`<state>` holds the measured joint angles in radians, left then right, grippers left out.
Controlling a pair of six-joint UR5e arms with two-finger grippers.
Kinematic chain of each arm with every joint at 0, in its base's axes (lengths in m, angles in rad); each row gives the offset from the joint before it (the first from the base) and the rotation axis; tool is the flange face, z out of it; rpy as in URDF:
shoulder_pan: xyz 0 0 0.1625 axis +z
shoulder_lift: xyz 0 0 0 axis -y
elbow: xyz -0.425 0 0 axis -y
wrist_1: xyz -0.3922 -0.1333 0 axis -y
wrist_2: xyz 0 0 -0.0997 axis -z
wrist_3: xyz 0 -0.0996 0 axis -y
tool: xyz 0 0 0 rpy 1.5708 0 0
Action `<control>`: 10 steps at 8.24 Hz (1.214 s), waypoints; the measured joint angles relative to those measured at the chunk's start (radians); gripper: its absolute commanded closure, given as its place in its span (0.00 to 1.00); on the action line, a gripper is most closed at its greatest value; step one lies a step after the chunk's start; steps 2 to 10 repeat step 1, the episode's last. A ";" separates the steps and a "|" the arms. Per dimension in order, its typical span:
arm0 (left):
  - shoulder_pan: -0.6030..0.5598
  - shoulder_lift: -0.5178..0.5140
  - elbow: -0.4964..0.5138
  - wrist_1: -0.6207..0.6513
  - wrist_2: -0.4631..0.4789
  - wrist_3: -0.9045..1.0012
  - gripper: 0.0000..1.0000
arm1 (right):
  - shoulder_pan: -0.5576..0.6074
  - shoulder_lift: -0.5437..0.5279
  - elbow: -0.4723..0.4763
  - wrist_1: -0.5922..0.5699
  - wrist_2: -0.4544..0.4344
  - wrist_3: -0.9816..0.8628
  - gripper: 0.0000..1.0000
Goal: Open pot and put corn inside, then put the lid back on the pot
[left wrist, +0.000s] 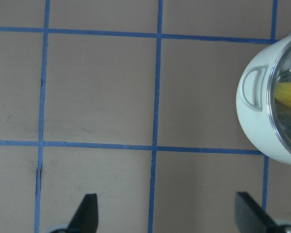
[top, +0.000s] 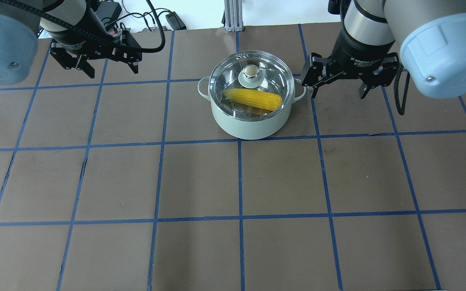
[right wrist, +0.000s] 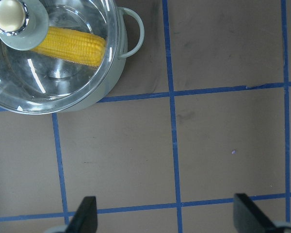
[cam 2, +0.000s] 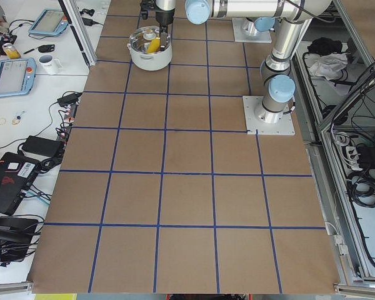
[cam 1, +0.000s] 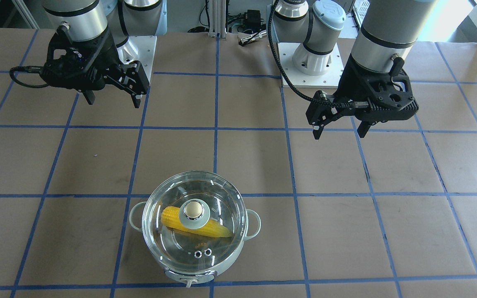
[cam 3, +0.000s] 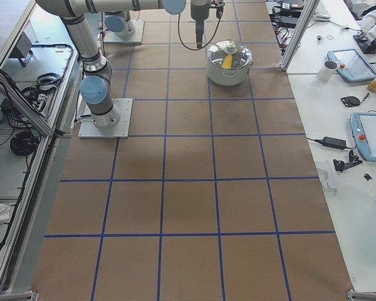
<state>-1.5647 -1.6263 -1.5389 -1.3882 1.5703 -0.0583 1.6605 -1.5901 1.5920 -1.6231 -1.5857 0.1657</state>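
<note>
The pale mint pot (top: 250, 121) stands on the table with the clear glass lid (top: 233, 70) seated on it. The yellow corn (top: 252, 99) lies inside, seen through the glass. Pot (cam 1: 189, 276), lid (cam 1: 218, 194) and corn (cam 1: 215, 229) also show in the front view. My left gripper (top: 112, 69) is open and empty, well left of the pot. My right gripper (top: 339, 89) is open and empty, just right of the pot's side handle (top: 300, 91). The right wrist view shows the lid's knob (right wrist: 9, 14) and corn (right wrist: 70, 46); the left wrist view shows the pot's edge (left wrist: 257, 121).
Brown paper with blue tape lines (top: 239, 178) covers the table. Cables and a metal post (top: 229, 16) sit at the far edge. Side benches with tablets (cam 3: 370, 135) and a mug (cam 3: 326, 70) stand beyond the table's long edge.
</note>
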 measured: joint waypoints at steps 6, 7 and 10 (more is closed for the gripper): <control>0.000 0.000 0.000 0.001 0.000 0.000 0.00 | -0.001 0.000 -0.001 0.000 0.000 -0.010 0.00; 0.000 0.000 0.000 0.001 0.000 0.000 0.00 | -0.001 0.000 -0.001 0.000 0.000 -0.010 0.00; 0.000 0.000 0.000 0.001 0.000 0.000 0.00 | -0.001 0.000 -0.001 0.000 0.000 -0.010 0.00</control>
